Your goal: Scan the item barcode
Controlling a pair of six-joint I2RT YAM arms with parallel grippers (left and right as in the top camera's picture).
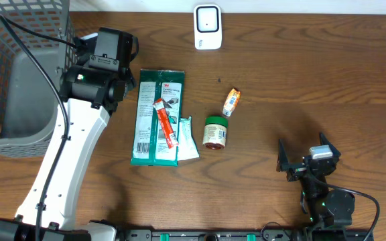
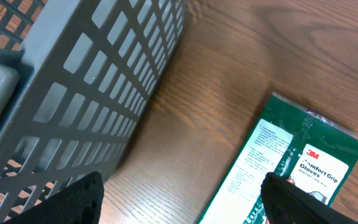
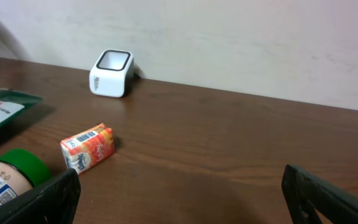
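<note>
The light, limp glove packet point(image 1: 149, 107) is judged best pinched at its nine-o'clock edge by the spread, empty left pincer point(image 2: 182, 200).

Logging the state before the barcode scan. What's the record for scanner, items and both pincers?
scanner: white, far table edge
gloves pack: green, flat, right of the basket
red sachet: lying on gloves pack
jar: green lid, right of gloves pack
carton: small, orange, between jar and scanner
left pincer: open, empty, by gloves pack's edge
right pincer: open, empty, near right side
</note>
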